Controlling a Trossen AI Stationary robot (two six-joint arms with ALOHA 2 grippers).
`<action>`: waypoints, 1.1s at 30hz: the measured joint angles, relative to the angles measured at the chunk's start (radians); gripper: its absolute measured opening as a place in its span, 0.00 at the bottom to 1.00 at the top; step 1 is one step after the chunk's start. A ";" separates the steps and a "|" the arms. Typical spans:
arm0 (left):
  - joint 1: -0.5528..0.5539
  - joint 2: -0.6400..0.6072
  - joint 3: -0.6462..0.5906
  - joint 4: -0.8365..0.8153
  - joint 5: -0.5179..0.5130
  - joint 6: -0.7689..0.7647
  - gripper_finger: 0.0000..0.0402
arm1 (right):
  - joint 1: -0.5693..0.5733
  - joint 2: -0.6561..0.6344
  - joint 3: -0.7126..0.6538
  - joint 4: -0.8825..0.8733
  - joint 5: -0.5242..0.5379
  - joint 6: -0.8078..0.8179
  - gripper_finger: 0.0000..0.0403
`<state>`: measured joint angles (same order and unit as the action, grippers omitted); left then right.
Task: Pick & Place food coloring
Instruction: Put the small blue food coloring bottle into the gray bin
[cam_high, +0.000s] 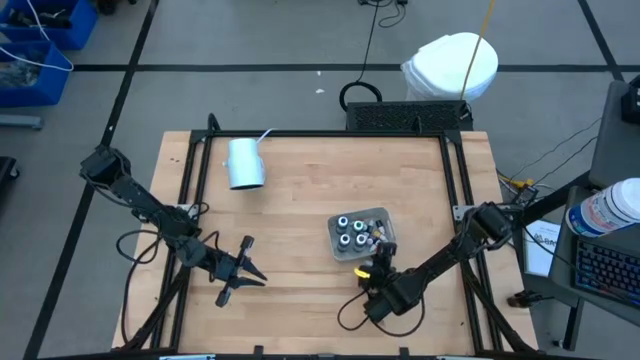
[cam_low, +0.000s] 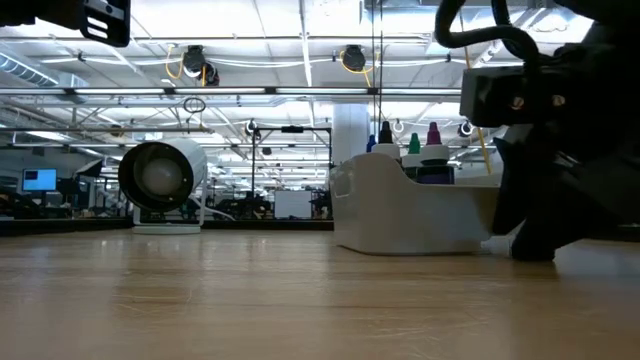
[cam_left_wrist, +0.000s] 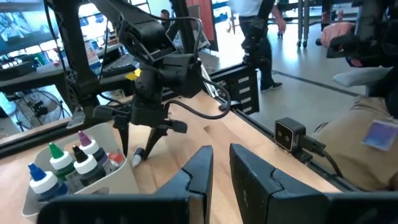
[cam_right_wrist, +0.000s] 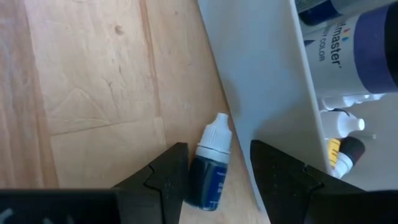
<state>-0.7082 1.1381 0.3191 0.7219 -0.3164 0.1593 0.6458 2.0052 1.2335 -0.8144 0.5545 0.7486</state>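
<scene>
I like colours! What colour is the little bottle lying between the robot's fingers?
Dark blue with a white cap, best in the right wrist view.
</scene>
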 joint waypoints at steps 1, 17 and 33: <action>0.000 0.000 0.000 0.000 0.000 -0.007 0.16 | -0.003 0.000 0.000 0.000 -0.008 -0.001 0.42; 0.002 0.000 0.000 0.053 0.000 -0.046 0.16 | -0.023 0.000 0.000 0.094 -0.284 0.086 0.40; 0.000 0.000 0.000 -0.009 0.002 -0.162 0.16 | 0.110 -0.203 -0.002 0.216 -0.096 0.015 0.32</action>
<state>-0.7082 1.1381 0.3187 0.7128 -0.3141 -0.0030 0.7558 1.8024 1.2312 -0.5983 0.4581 0.7634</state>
